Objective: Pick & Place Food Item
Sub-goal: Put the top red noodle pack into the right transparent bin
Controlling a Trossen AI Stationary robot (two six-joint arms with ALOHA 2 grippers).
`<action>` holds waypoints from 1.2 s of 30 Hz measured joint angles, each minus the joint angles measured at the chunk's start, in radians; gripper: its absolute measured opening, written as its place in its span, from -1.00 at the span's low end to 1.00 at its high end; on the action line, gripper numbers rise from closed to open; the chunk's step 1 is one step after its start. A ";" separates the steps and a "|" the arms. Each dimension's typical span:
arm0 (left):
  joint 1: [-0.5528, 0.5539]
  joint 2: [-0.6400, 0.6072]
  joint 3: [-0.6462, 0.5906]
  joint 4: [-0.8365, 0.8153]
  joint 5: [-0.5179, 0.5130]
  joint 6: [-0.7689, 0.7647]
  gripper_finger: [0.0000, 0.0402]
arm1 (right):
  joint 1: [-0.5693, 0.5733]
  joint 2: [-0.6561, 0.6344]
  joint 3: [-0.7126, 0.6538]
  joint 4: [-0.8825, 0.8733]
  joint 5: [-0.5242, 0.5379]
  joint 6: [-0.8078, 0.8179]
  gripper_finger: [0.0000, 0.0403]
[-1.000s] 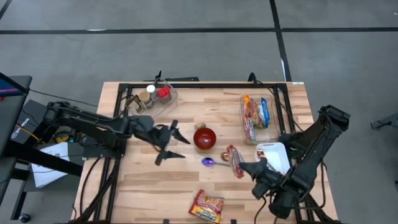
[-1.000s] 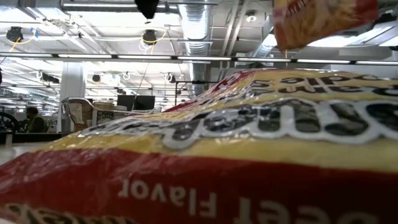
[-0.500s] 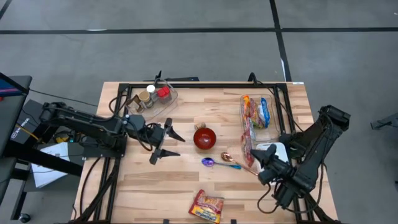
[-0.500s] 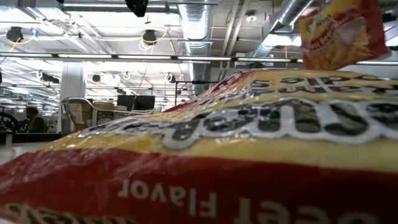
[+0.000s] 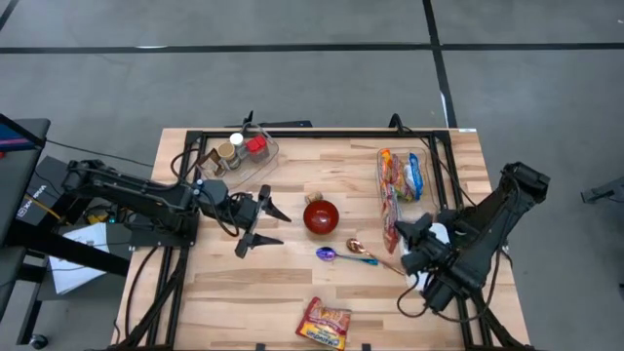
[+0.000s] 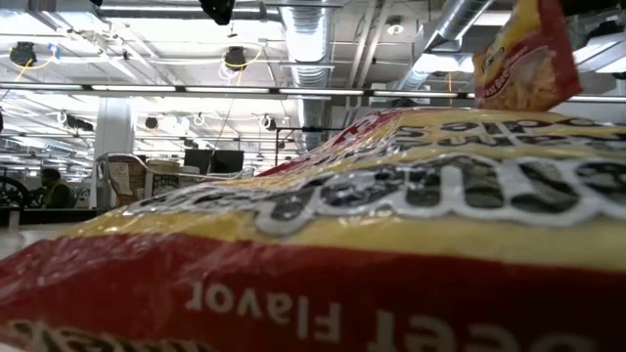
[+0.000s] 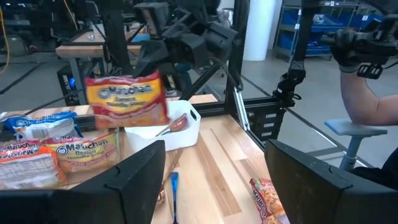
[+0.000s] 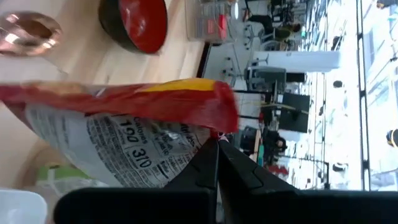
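Observation:
A red-and-yellow noodle packet (image 7: 127,99) hangs in the air, with my right gripper (image 8: 217,144) shut on it. From above, the packet (image 5: 392,229) shows edge-on between the clear bin of packets (image 5: 405,180) and the white tray (image 7: 186,134). In the low view it hangs at the upper right (image 6: 523,59). Left of the red bowl (image 5: 321,216), my left gripper (image 5: 263,225) stands open and holds nothing. My right gripper pinches the packet's upper edge (image 7: 154,78), near one corner, between its two shut fingers (image 8: 208,165). The fingers come from above, slanting from the table's right. The packet hangs below them, upright and lifted clear, beside the white tray's far-left side.
A purple spoon (image 5: 327,253) and a copper spoon (image 5: 358,247) lie near the bowl. Another packet (image 5: 324,324) lies at the near edge and fills the low view. A clear tray of jars (image 5: 239,151) stands far left. A person's arm (image 7: 364,93) shows beyond the table.
My right gripper has carried the packet from beside the spoons toward the table's right and far side, up to the clear bin. The wrist has turned, and the packet, first lying flat-on, now hangs edge-on as seen from above.

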 joint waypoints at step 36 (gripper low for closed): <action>0.000 0.000 0.000 -0.006 0.002 0.004 0.33 | -0.253 -0.299 -0.286 0.061 -0.158 -0.149 -1.00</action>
